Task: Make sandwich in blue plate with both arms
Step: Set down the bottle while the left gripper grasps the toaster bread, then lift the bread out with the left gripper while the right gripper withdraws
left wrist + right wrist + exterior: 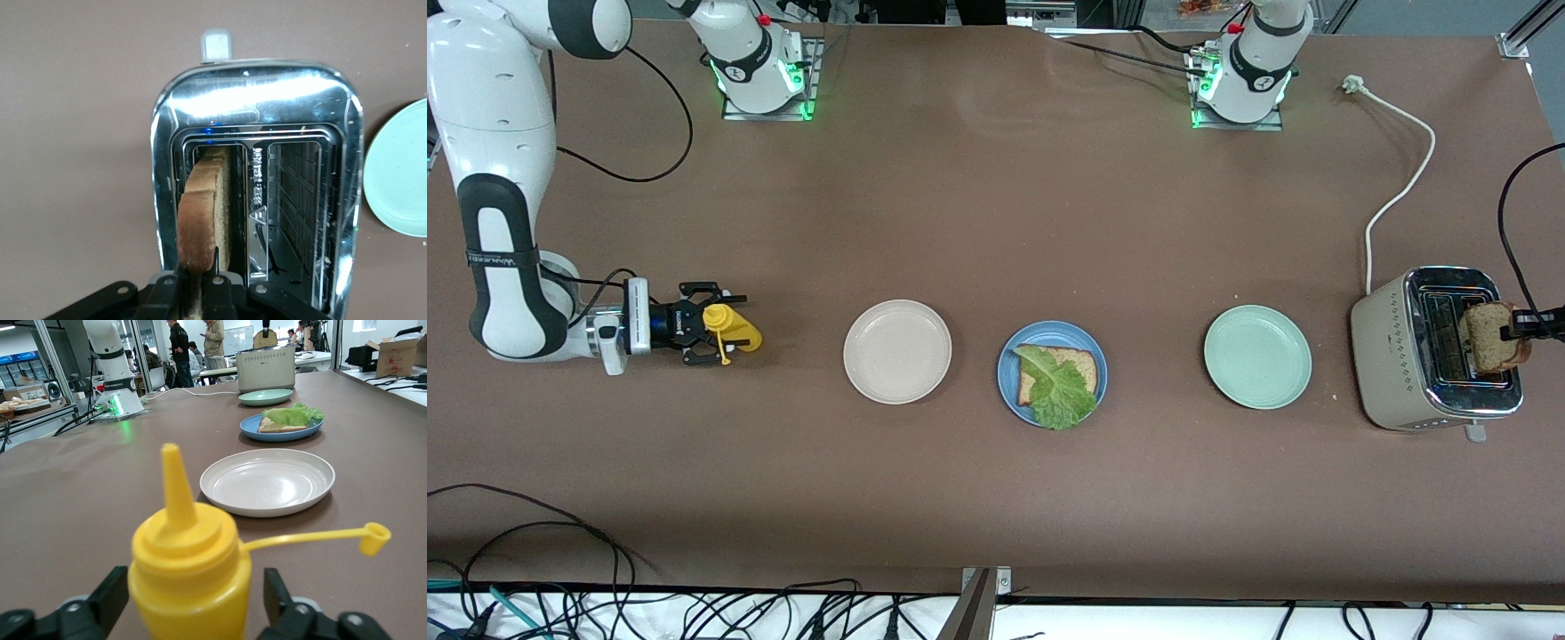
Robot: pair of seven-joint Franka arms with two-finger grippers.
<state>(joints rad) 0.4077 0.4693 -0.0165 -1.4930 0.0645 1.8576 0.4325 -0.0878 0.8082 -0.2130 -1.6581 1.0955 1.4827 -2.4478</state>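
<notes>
The sandwich is about half built. On the blue plate (1052, 372), in the middle of the bench (996, 222), one bread slice (1063, 372) lies flat with a lettuce leaf (1060, 389) spread over it, the leaf hanging past the plate's rim on the side nearest the front camera. What is left, as I judge it, is the top slice, and perhaps sauce.

Beside the blue plate, toward the right arm's end, sits an empty cream plate (897, 351); toward the left arm's end, an empty green plate (1257, 356).

Further out from the blue plate, past the cream one, the right gripper (710, 335) reaches in low and level, its fingers set either side of a yellow squeeze bottle (190, 580) whose cap dangles on its strap. They are opening away from the bottle's sides.

At the left arm's end, past the green plate, stands the toaster (1436, 349). The left gripper (197, 275) is over it, fingers pinched on the top edge of the second slice (203, 213), which stands upright, partly raised out of one slot.
</notes>
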